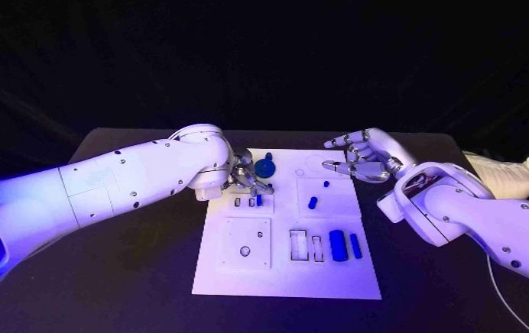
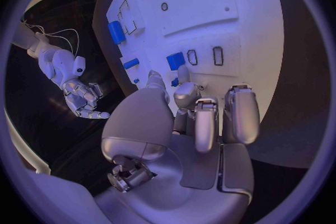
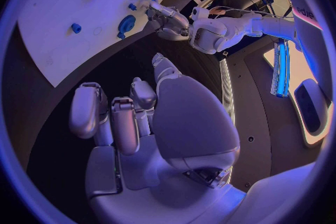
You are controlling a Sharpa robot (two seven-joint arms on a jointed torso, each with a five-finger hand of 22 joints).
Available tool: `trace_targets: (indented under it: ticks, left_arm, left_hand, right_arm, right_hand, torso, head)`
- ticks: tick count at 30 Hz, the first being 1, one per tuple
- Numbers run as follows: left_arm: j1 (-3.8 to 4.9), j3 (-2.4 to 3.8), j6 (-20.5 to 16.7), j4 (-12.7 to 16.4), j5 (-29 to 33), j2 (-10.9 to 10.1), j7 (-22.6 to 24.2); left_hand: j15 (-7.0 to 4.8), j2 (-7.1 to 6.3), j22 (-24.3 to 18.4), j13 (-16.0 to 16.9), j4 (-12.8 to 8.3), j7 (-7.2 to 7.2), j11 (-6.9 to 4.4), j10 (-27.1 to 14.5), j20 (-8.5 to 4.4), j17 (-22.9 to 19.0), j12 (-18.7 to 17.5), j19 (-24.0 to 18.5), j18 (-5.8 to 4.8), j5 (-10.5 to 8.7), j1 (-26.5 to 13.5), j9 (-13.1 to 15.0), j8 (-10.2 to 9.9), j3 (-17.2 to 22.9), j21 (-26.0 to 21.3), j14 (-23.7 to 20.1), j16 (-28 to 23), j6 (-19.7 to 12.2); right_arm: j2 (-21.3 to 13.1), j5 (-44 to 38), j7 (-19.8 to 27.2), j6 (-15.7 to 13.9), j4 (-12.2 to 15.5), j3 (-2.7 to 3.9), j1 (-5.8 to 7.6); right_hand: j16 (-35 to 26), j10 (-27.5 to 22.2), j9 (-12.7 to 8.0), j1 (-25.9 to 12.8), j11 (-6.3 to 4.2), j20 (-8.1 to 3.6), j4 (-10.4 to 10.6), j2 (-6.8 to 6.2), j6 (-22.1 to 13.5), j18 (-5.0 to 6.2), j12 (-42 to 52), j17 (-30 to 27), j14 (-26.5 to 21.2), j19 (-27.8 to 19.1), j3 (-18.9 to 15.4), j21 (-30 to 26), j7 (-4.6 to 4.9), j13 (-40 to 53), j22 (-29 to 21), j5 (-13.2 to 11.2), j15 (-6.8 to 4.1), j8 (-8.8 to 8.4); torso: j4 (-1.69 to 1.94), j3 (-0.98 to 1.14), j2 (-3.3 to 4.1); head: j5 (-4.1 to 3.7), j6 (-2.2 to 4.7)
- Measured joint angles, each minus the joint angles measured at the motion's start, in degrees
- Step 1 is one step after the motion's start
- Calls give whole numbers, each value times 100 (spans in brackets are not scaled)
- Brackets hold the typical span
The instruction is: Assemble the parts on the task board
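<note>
A small blue part (image 1: 258, 191) is being found below the fingertips of the left hand (image 1: 242, 180), over the row of small slots near the board's far left corner. In the left wrist view the same blue part (image 2: 175, 60) is being seen just beyond the fingers (image 2: 186, 95), beside two empty outlined slots. It is not being pinched, but whether it is being touched cannot be told; the fingers are lying close together and reaching down toward it.

A round blue part (image 1: 266, 167) is lying just beyond that hand, on the task board (image 1: 331, 272). A short blue peg (image 1: 313, 202) is lying on the board's middle panel, between the two hands. Two longer blue parts (image 1: 343, 244) are lying side by side nearer the robot, with their long axes running toward and away from it, beside empty rectangular recesses.

The right hand (image 1: 361, 156) is being held above the board's far right edge, fingers apart and curled, with nothing in them.

The part at the slots is judged to be far nearer the left hand, so the seating move is falling to that hand. The board is resting on the black desk (image 1: 121, 287).
</note>
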Motion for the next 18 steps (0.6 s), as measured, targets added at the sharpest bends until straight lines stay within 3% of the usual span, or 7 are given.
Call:
trace_targets:
  ticks: [7,18]
  left_arm:
    - [-1,-2,92,-103,-11,65,-11]
    - [-3,-3,200,-154,-32,101,-23]
  left_hand:
    - [0,98,19,30,-16,-21,0,0,-20,-1,20,20,0,0,98,89,49,-16,0,0,0,-21]
    - [0,120,44,57,-16,-1,1,-1,-20,-1,34,20,0,0,212,170,104,-16,22,0,0,-41]
  right_arm:
    - [11,11,-1,57,-13,-1,0]
    - [30,24,-7,114,-31,-1,0]
  right_hand:
    - [0,0,0,-33,0,0,17,33,0,0,0,-1,0,0,-17,-22,0,-9,-2,0,0,0]
    - [0,0,-1,-33,0,0,33,33,0,0,0,-1,0,0,-32,-22,0,-29,-10,-83,0,0]
  torso:
    - [0,-2,1]
    - [3,0,3]
  head:
    - [9,-30]
    - [18,-62]
